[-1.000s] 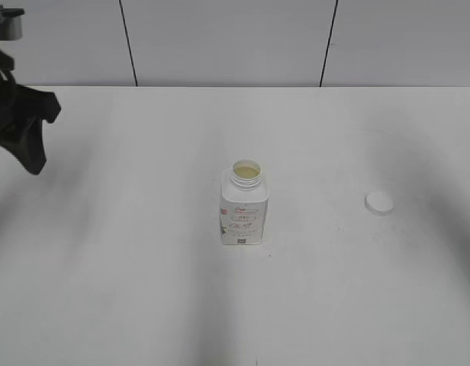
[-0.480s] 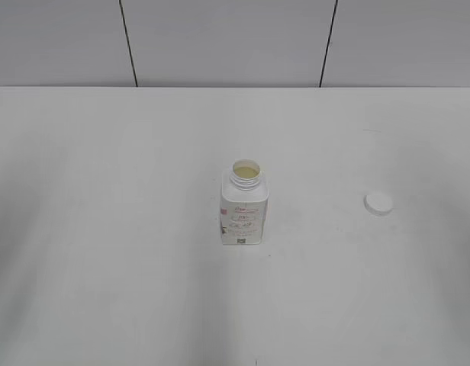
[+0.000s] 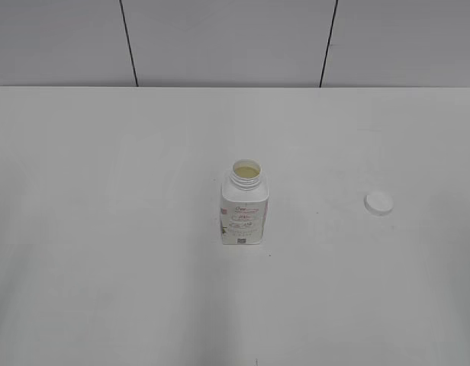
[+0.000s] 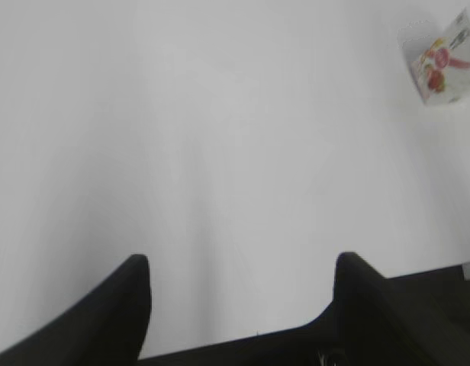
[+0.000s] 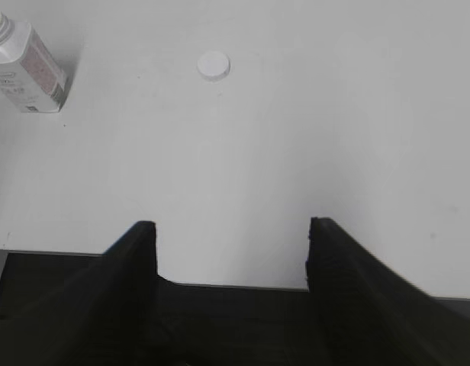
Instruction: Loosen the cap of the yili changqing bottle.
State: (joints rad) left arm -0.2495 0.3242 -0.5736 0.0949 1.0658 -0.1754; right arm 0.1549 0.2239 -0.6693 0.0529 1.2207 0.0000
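Observation:
The yili changqing bottle [image 3: 243, 206] stands upright in the middle of the white table, its wide neck open with pale liquid showing inside. It also shows in the left wrist view [image 4: 442, 59] at the top right and in the right wrist view [image 5: 25, 65] at the top left. The white cap [image 3: 378, 202] lies flat on the table to the bottle's right, apart from it; it also shows in the right wrist view [image 5: 214, 65]. My left gripper [image 4: 241, 263] is open and empty, far from the bottle. My right gripper [image 5: 233, 227] is open and empty, well short of the cap. Neither gripper shows in the exterior view.
The white table [image 3: 105, 267] runs to a grey panelled wall [image 3: 220, 38] at the back. The table's near edge shows in the right wrist view [image 5: 67, 252] just ahead of the fingers.
The left arm, at the exterior view's left edge one second ago, has left that view. The bottle and the cap have not moved.

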